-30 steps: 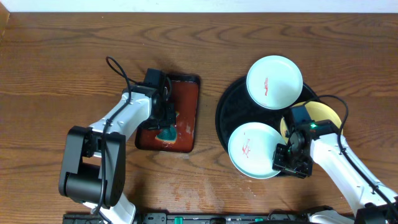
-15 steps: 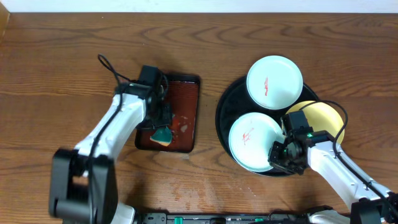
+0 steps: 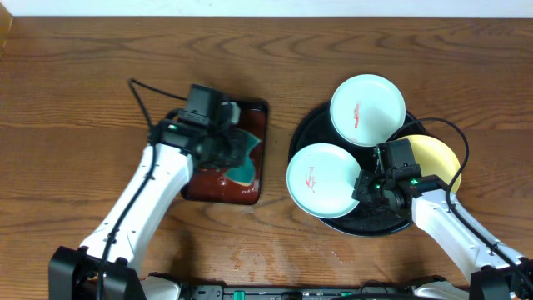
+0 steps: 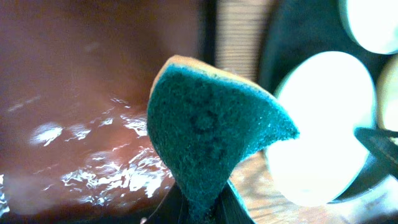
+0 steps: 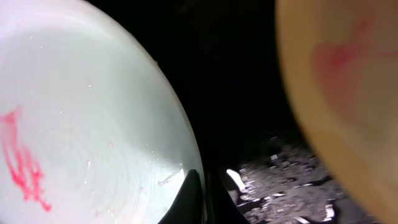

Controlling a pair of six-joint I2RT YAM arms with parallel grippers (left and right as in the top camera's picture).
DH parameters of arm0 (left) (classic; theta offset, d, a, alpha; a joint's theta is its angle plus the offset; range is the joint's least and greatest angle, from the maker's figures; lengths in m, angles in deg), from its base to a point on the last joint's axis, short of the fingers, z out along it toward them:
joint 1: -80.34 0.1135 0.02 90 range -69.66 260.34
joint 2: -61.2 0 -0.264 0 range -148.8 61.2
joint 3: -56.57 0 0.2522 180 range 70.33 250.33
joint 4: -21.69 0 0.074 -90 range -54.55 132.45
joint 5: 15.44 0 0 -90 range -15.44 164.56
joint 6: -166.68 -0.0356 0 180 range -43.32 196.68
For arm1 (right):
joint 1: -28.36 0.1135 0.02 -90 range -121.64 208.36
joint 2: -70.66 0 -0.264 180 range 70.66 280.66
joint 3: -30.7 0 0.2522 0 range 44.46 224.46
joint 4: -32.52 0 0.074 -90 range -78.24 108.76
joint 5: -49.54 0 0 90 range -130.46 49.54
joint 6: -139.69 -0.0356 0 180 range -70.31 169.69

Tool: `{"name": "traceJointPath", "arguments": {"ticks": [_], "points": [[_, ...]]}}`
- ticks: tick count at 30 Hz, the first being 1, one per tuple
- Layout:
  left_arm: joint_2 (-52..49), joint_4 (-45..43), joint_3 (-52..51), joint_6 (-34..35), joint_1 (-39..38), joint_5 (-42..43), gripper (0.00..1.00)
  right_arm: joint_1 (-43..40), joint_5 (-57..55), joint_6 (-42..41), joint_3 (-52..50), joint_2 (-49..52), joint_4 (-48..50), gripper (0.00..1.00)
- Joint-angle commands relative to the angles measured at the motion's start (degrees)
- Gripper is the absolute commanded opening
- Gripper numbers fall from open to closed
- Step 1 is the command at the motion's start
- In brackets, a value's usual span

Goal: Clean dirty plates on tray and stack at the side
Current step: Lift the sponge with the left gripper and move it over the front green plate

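My right gripper (image 3: pixel 365 187) is shut on the rim of a bluish-white plate (image 3: pixel 325 179) with a red smear, holding it over the left part of the black tray (image 3: pixel 366 223). In the right wrist view the plate (image 5: pixel 81 137) fills the left and a fingertip (image 5: pixel 189 199) pinches its edge. A second bluish-white plate (image 3: pixel 367 110) with a red smear sits at the tray's back. A pale yellow plate (image 3: pixel 437 158) lies partly under my right arm; it also shows in the right wrist view (image 5: pixel 348 93). My left gripper (image 3: pixel 226 148) is shut on a green sponge (image 4: pixel 208 137) above the reddish-brown tray (image 3: pixel 254 133).
The small reddish-brown tray (image 4: pixel 74 93) looks wet, with glints on its surface. Wood table (image 3: pixel 83 83) stretches around both trays. Cables run off both arms. The black tray's floor (image 5: pixel 292 180) shows flecks near my right fingers.
My right gripper has carried the smeared plate left and up, toward the black tray's left edge. My left gripper has lifted the sponge off the small tray and swung it right.
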Motion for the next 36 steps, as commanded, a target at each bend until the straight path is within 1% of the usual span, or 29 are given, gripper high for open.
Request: {"name": "traceJointPath", "arguments": {"ticks": [1,2,3,4,10,11,13,16,21,23,25,27,32,36], "points": [[0.50,-2.84,1.64,1.77,-4.20,2.47,0.07,0.20,-7.45,1.86,-0.42,0.35,0.81,0.09],[0.50,-4.04,1.64,1.77,-5.51,2.47,0.07,0.20,-7.41,2.38,-0.42,0.35,1.16,0.23],[0.50,-5.03,1.66,1.77,-6.71,2.47,0.08,0.15,-7.41,2.93,-0.39,0.35,1.14,0.29],[0.50,-5.86,1.66,1.79,-7.69,2.43,0.07,-0.15,-7.39,2.93,-0.39,0.35,0.83,0.31],[0.42,-7.63,3.10,4.63,-9.44,2.32,0.08,-4.74,2.01,5.09,-0.39,0.35,1.64,0.31],[0.37,-8.26,3.26,5.18,-9.70,2.32,0.08,-5.20,2.60,5.07,-0.39,0.35,1.62,0.30],[0.26,-10.10,3.28,6.75,-10.36,2.38,0.07,-5.79,3.67,5.05,-0.42,0.35,1.33,0.24],[-1.11,-14.08,3.28,8.68,-12.96,2.45,0.08,-5.55,5.57,4.55,-0.46,0.61,1.62,0.18],[-6.34,-18.60,3.28,11.02,-16.79,2.29,0.07,-4.92,5.51,2.19,-0.46,3.85,2.38,0.18],[-8.66,-19.76,3.28,11.52,-17.62,2.32,0.08,-4.94,5.49,1.99,-0.46,6.32,3.04,0.16],[-11.15,-21.57,3.28,12.46,-18.38,2.58,0.07,-4.98,6.47,1.99,-0.46,8.48,4.17,0.10],[-13.60,-23.67,3.32,13.64,-19.23,2.97,0.08,-4.96,8.59,2.10,-0.46,10.08,5.79,0.01],[-19.41,-25.14,3.63,13.92,-22.16,3.56,0.07,-4.98,6.78,3.80,-0.44,10.29,8.15,0.01],[-22.71,-24.94,3.63,13.92,-23.54,3.54,0.07,-5.03,-0.63,3.96,-0.37,9.75,8.11,0.01]]}}
